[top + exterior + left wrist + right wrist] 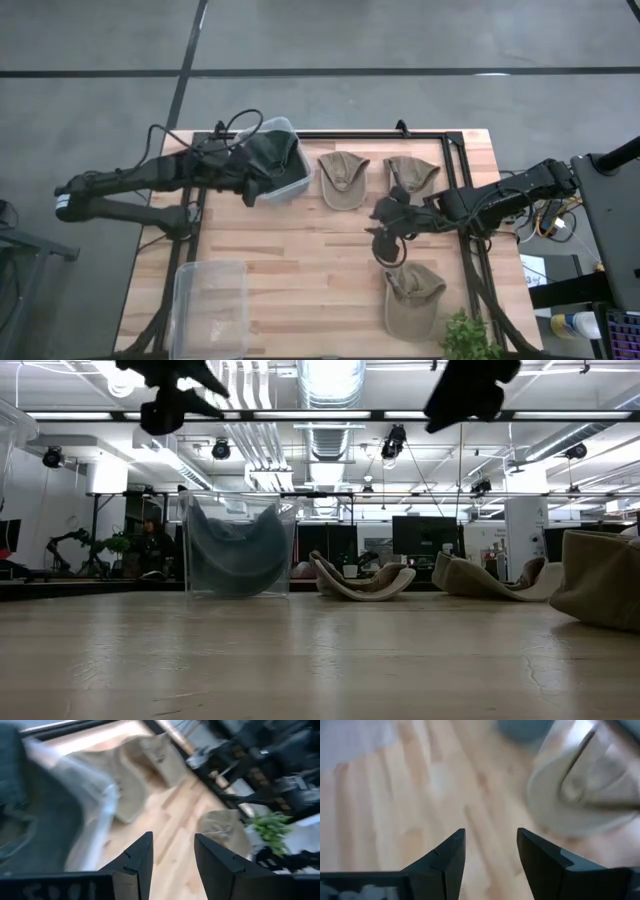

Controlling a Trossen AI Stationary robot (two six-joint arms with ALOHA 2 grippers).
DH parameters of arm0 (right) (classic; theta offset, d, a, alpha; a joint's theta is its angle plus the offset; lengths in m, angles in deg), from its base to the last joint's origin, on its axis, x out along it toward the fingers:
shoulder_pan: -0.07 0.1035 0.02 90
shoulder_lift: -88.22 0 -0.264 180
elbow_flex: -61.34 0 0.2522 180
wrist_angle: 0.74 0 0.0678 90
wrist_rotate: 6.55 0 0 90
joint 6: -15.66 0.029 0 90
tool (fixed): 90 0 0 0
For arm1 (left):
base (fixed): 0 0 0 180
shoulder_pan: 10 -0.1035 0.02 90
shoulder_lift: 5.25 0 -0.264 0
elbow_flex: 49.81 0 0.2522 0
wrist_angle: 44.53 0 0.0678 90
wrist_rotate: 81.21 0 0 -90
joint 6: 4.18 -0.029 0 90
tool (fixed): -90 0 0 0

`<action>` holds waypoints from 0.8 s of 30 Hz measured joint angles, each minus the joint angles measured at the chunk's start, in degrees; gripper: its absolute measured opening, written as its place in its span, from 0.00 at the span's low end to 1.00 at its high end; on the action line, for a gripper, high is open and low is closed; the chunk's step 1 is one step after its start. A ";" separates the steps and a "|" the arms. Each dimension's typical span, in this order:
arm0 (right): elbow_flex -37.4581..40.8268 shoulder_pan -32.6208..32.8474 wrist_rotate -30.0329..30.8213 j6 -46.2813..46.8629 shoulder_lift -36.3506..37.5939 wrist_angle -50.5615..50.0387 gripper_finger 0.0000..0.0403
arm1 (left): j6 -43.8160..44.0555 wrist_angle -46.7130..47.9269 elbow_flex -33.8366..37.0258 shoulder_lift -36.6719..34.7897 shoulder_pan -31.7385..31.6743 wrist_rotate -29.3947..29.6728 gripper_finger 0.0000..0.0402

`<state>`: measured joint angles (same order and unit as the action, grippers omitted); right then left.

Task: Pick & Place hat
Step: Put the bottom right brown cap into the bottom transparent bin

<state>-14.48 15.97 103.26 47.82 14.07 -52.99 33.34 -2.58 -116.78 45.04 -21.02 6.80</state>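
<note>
A dark hat [272, 158] lies inside a clear bin [292, 183] at the table's far left, also seen in the low view as the dark hat [238, 545]. Three tan hats lie on the wood: one next to the bin [343, 180], one farther right [410, 175], one near the front edge [413, 300]. My left gripper [258, 188] hovers open at the bin's near side, its fingers apart in the left wrist view [172, 852]. My right gripper [385, 228] hovers open above bare wood between the tan hats, empty in its wrist view [490, 845].
A second clear container [210, 305] sits at the near left corner. A small green plant [468, 338] stands at the near right edge. A black frame [450, 140] runs along the far and right sides. Bare wood [300, 240] spans the table's middle.
</note>
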 joint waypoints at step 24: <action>0.26 3.68 -32.71 37.54 0.00 -26.98 0.41 | -3.18 -15.39 0.09 12.74 7.25 1.64 0.34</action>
<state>-14.22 19.64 70.54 85.36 14.07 -79.97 30.16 -17.97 -116.69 57.78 -13.77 8.43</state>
